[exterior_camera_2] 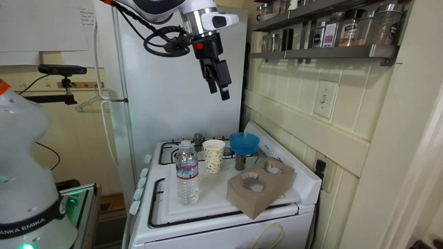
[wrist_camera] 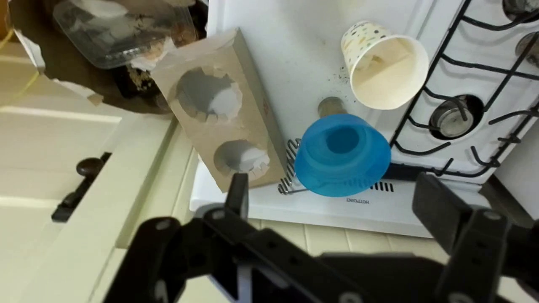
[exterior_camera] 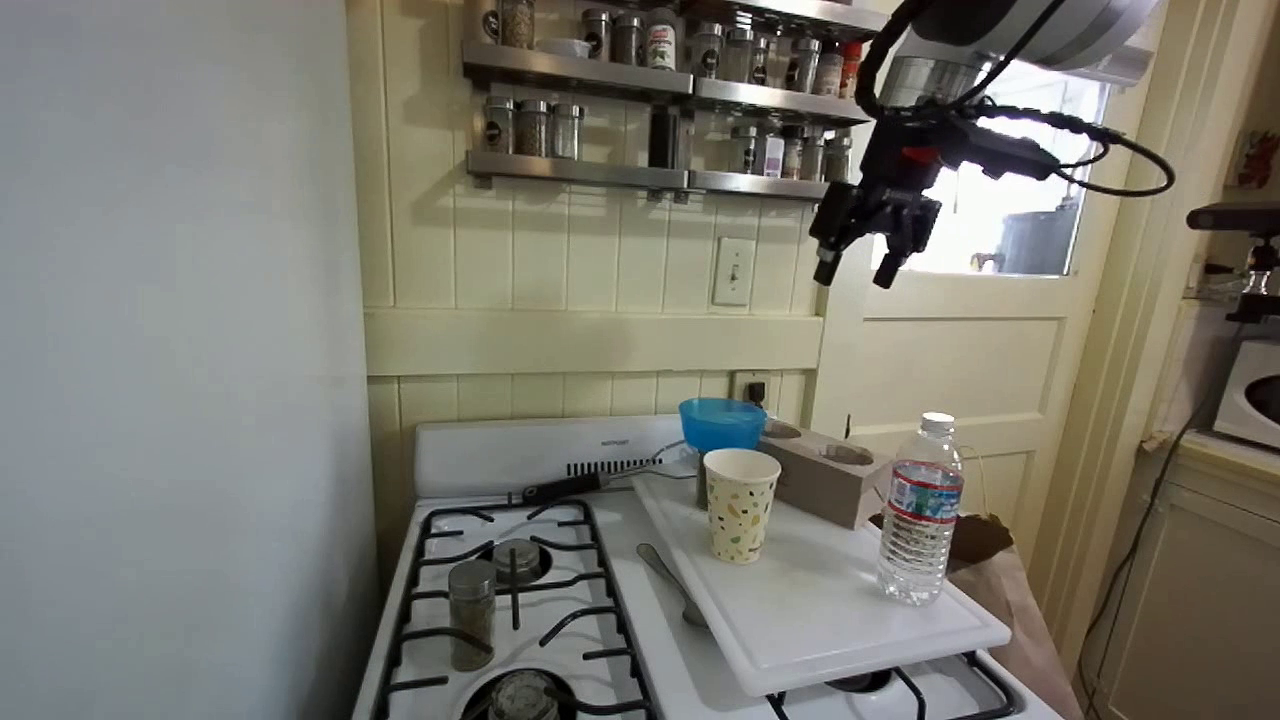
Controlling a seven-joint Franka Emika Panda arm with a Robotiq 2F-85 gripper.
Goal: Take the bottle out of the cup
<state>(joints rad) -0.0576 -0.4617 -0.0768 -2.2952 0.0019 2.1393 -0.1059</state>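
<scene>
Bottle [exterior_camera: 920, 512] stands upright outside the cup [exterior_camera: 741, 510], near it but not touching, so the removal you're after looks complete. Your hand [exterior_camera: 856, 273] hangs well above both, jaws spread, holding nothing; next, you probably need only back away.

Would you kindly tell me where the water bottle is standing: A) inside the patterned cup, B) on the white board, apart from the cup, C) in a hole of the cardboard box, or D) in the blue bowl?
B: in an exterior view the bottle stands upright on the white board, with a clear gap between it and the cup.
</scene>
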